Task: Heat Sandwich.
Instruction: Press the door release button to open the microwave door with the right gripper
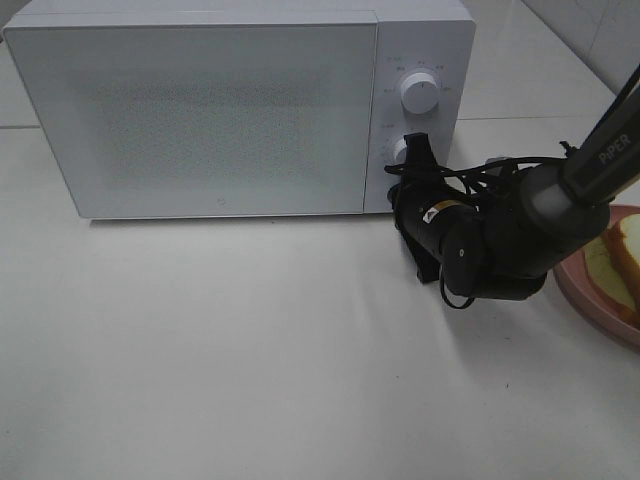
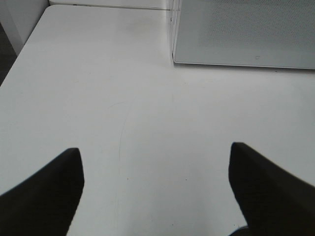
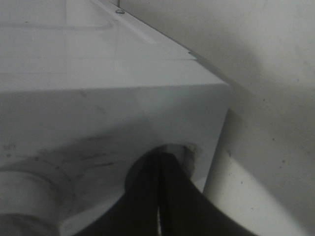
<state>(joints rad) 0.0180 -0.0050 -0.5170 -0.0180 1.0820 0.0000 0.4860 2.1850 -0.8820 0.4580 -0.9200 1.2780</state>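
Lettering "PiPER" on arm (image 1: 608,152) — right end effector (image 1: 413,143) pressed together at microwave knob (image 1: 399,151), left end effector (image 2: 155,147) spread.

This looks like a kitchen corner arranged for robot trials. A white microwave (image 1: 200,110) stands on a plain white table (image 1: 250,350). Beside it, a pink plate (image 1: 575,290) carries a sandwich (image 1: 620,250). A black robot arm (image 1: 600,160) reaches over the table. Pale tiles (image 1: 590,40) show behind.
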